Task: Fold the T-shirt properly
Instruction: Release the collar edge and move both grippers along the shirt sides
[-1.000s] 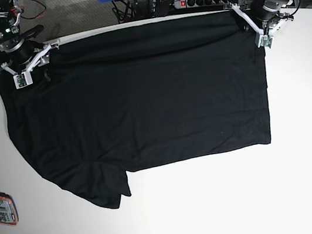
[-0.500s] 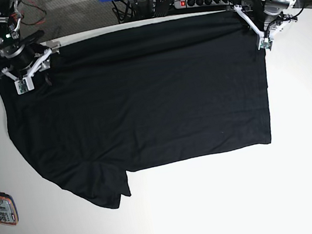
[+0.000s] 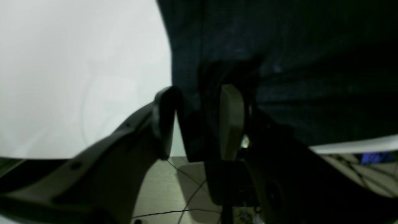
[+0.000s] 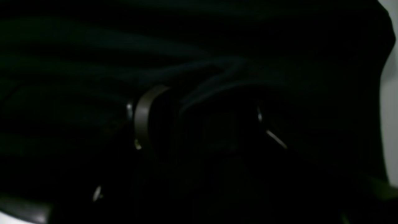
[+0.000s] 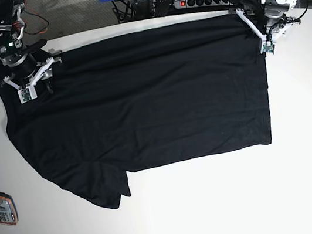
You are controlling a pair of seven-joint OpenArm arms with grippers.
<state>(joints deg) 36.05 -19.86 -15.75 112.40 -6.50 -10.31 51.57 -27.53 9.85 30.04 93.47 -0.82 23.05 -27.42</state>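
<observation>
We judge the T-shirt (image 5: 141,101), spread along the tabletop's far edge, soft, light and floppy, best taken at its 2 far corners, where the left gripper (image 3: 199,121) pinches cloth between part-closed jaws; the right gripper's (image 5: 33,83) hold we cannot tell.

1. Left gripper (image 5: 254,29): long white camera-bracket arms, a small green-marked tab at one tip, under a silver-and-black wrist block.
2. Right gripper (image 5: 35,80): white forked camera bracket below a black motor housing with a green light.
</observation>
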